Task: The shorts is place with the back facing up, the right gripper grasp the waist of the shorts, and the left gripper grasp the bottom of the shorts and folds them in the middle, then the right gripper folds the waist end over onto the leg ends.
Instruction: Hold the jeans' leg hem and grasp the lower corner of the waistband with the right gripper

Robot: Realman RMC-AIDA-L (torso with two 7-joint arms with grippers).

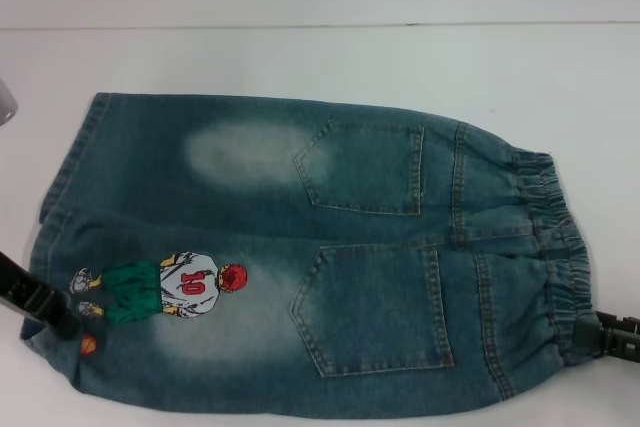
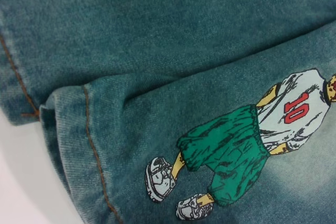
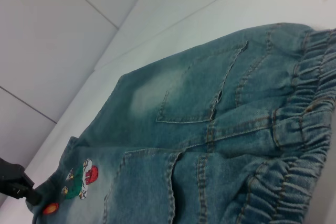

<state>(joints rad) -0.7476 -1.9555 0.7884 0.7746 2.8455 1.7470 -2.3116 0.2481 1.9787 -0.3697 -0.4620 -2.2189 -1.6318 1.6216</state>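
Observation:
The blue denim shorts point(image 1: 300, 247) lie flat on the white table with both back pockets up. Their elastic waist point(image 1: 555, 247) points right and the leg hems point(image 1: 60, 197) point left. The cartoon player print point(image 1: 170, 287) and orange basketball point(image 1: 90, 344) sit on the near leg. My left gripper point(image 1: 45, 309) rests over the near leg's hem beside the basketball; the right wrist view shows the left gripper point(image 3: 21, 188) at that corner. My right gripper point(image 1: 612, 335) touches the near corner of the waistband. The left wrist view shows the print point(image 2: 252, 145) and stitched hem point(image 2: 92, 145) close up.
The white table point(image 1: 320, 67) runs back to a seam where a pale wall begins. A silver rounded part point(image 1: 5, 102) shows at the far left edge. The shorts' near edge lies close to the bottom of the head view.

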